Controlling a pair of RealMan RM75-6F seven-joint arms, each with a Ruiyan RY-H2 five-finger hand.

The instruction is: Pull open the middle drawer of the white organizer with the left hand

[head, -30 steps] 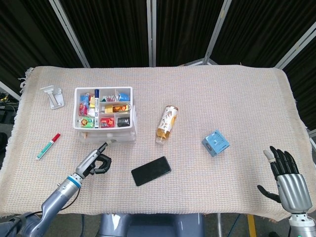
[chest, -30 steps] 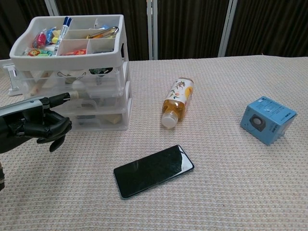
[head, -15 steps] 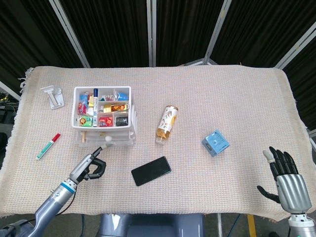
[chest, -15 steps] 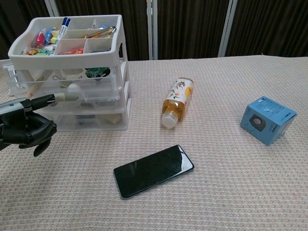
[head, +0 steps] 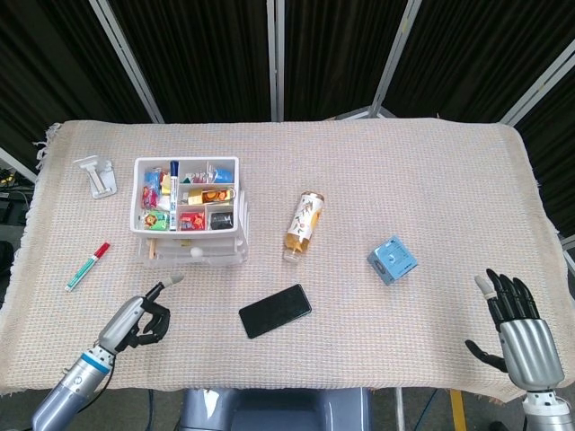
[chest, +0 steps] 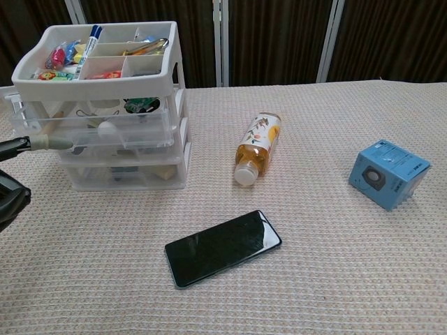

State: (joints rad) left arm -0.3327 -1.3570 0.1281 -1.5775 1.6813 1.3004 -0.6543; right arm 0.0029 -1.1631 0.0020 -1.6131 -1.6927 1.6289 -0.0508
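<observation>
The white organizer (head: 189, 208) stands at the table's left, its open top tray full of small items. Its middle drawer (chest: 98, 130) juts forward past the other two, a round knob (chest: 105, 128) on its clear front. My left hand (head: 135, 319) hovers in front of and left of the organizer, fingers curled in with one finger held out straight. That fingertip (head: 174, 280) points at the drawer from a short gap and touches nothing. In the chest view only the finger (chest: 49, 142) and a dark bit of the hand show at the left edge. My right hand (head: 515, 316) hangs at the front right corner, fingers spread, holding nothing.
A drink bottle (head: 304, 224) lies on its side right of the organizer. A black phone (head: 275, 311) lies near the front middle, a blue box (head: 392, 260) further right. A red and green marker (head: 87, 266) and a white clip (head: 97, 175) lie at the left.
My left hand has drawn back toward the front left, away from the organizer. The middle drawer has slid forward with it and now stands out. The right hand barely moved.
</observation>
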